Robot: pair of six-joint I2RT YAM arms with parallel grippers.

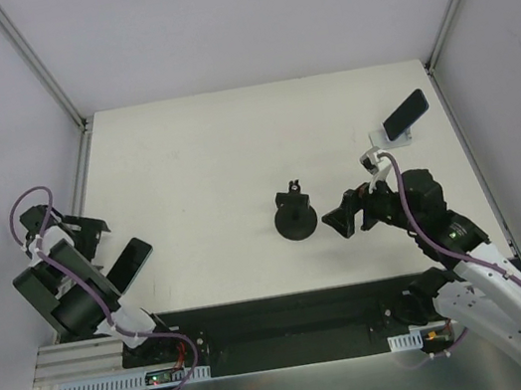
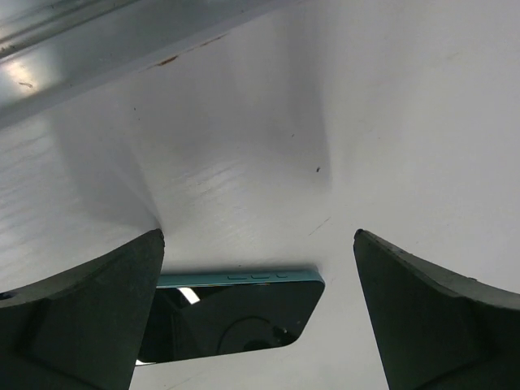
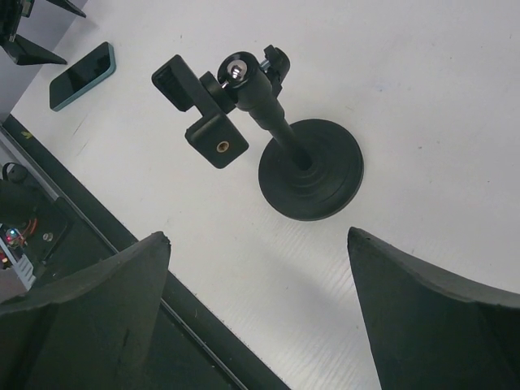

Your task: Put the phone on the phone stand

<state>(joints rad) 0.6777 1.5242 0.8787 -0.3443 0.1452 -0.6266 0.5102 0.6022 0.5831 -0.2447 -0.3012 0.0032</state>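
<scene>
The teal-edged phone still lies flat on the table, left of the black pole stand, so (both pairs of jaws gape empty) we should grasp that phone with the left arm.

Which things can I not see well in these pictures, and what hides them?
- Left wrist view: one end of the teal-edged phone is behind a finger of the left end effector.
- Top view: the silver-white stand is mostly under the black phone; how it rests there is too small to tell.
</scene>
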